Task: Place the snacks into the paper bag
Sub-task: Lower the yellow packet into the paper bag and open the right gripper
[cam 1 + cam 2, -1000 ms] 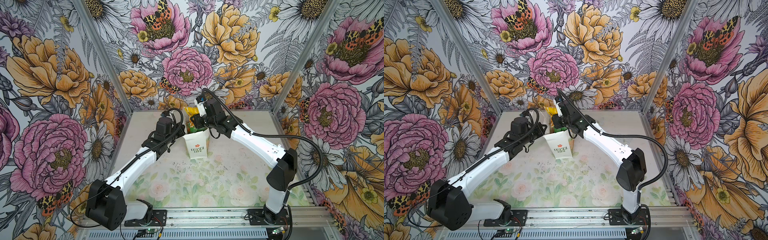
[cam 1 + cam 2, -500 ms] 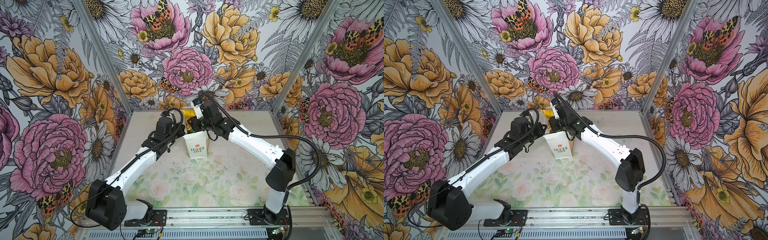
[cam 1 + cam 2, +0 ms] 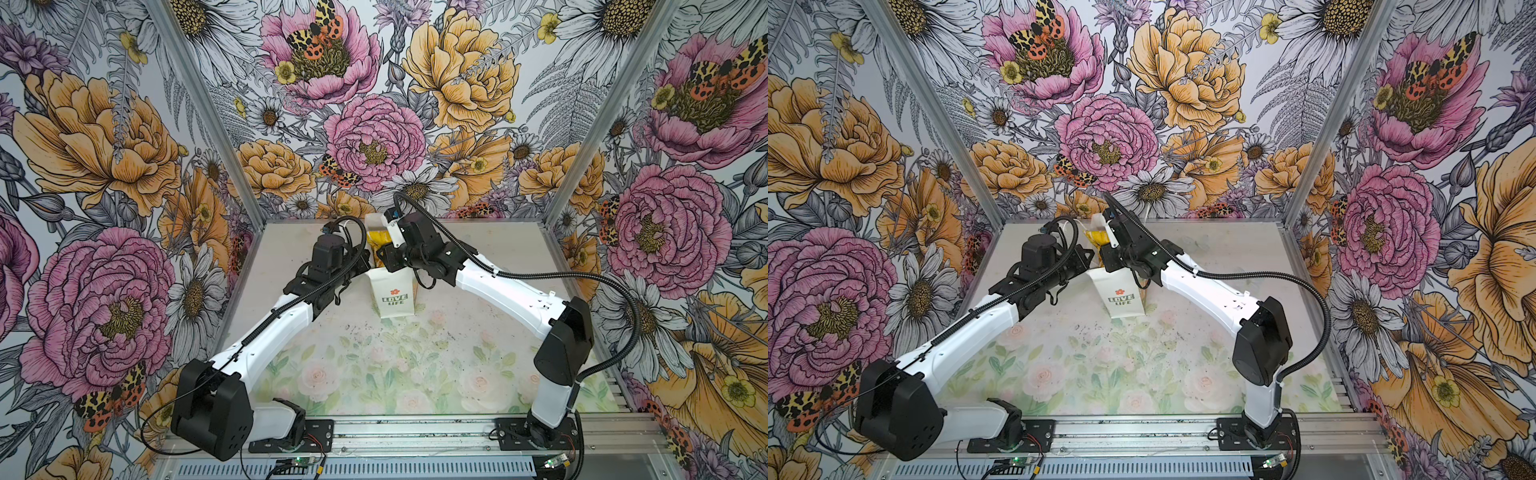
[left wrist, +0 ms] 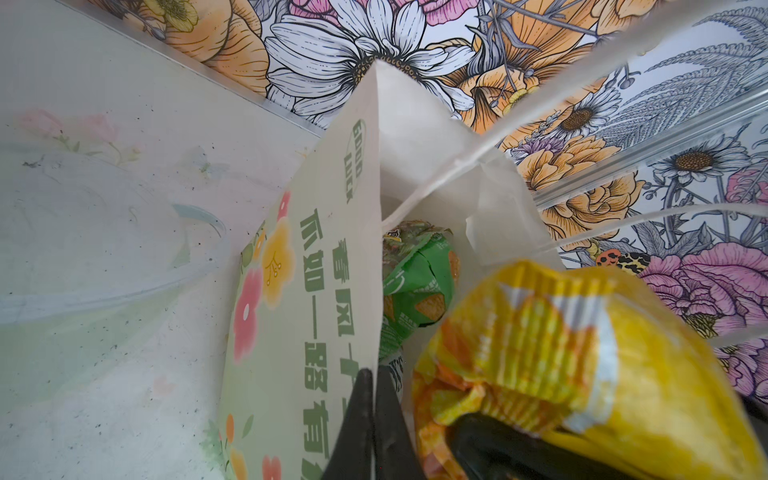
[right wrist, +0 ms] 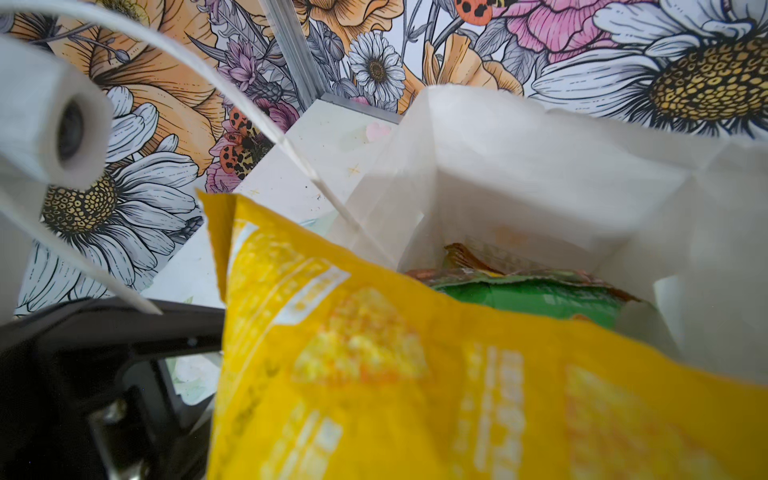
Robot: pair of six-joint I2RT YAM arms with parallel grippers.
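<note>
The white paper bag (image 3: 394, 297) (image 3: 1124, 299) stands upright at the back of the table, its "LOVE LIFE" side facing the front. My left gripper (image 4: 372, 374) is shut on the rim of the bag's printed wall (image 4: 324, 270), holding the mouth apart. Above that mouth my right gripper (image 3: 384, 255) is shut on a yellow snack packet (image 3: 379, 239) (image 4: 582, 353) (image 5: 415, 374), which hides its jaws in the right wrist view. A green packet (image 4: 415, 286) (image 5: 532, 297) and other snacks lie inside the bag.
The bag's white cord handles (image 5: 249, 104) (image 4: 540, 108) arch across both wrist views. The table to the bag's left is bare. The floral back wall (image 3: 374, 145) stands close behind the bag.
My right gripper has carried the yellow packet leftward and lower, over the bag's mouth. The left arm and the bag have stayed put.
</note>
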